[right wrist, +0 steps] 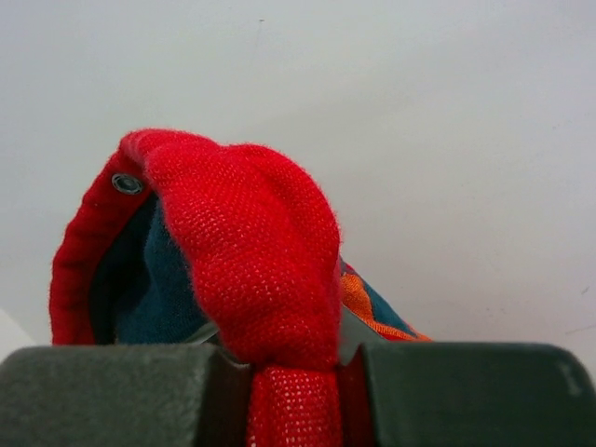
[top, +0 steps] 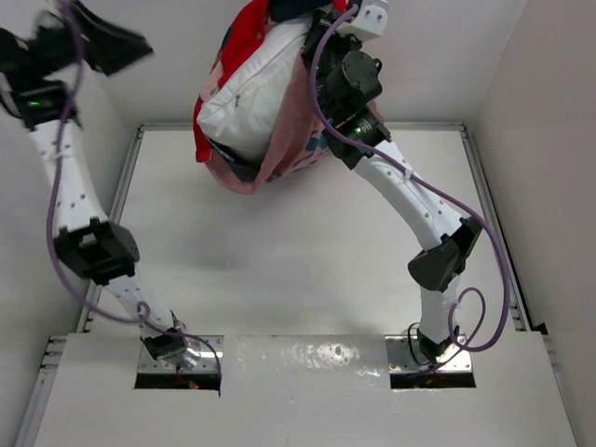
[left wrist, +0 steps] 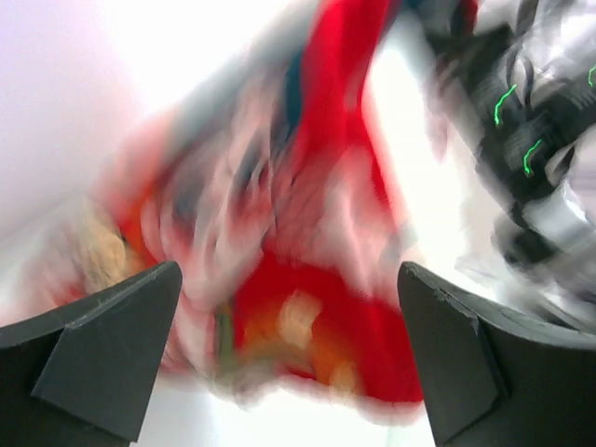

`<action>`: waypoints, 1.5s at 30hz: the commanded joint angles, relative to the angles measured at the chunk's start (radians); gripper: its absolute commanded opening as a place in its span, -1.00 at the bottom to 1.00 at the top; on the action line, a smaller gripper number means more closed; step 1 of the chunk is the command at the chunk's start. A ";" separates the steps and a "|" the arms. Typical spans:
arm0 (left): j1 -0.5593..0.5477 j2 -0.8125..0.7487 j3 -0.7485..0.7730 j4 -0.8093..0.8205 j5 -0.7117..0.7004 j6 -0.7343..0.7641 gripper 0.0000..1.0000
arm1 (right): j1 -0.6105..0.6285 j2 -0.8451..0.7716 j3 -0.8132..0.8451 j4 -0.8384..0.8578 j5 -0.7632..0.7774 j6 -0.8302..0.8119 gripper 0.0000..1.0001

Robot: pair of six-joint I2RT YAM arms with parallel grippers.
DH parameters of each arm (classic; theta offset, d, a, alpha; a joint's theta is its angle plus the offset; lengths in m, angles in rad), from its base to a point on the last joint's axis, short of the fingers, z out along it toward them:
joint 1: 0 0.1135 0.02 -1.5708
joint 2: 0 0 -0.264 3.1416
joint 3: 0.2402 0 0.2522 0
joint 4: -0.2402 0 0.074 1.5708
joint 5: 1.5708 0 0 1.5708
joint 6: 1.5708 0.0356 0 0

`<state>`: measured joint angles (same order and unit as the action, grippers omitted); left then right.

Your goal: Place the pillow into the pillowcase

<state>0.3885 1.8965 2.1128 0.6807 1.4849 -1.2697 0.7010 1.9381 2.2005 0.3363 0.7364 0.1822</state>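
Right tool [right wrist: 293,377] pinches pillowcase [right wrist: 251,233] — pillow [top: 251,93] partly inside.

a white table [top: 279,275] framed by metal rails [top: 128,177], with white walls [top: 549,140] around it

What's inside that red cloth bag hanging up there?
A white pillow sits in the pillowcase, one face showing at the opening. The rest of it is hidden by the fabric.
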 commanded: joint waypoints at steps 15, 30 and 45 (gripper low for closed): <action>-0.169 -0.310 0.013 -1.998 -0.729 2.271 0.88 | 0.020 -0.074 0.061 0.078 -0.068 -0.013 -1.00; -0.165 -0.353 0.018 -2.003 -0.422 1.966 0.61 | 0.020 -0.084 0.053 0.086 -0.038 -0.118 -1.00; -0.367 -0.382 -0.053 -2.003 -0.450 1.870 0.98 | -0.014 0.022 0.114 0.233 0.023 -0.173 -1.00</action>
<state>0.0360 1.5436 2.0140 -1.3300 0.9623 0.6453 0.6930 1.9923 2.2505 0.3813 0.7605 0.0219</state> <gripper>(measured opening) 0.986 0.112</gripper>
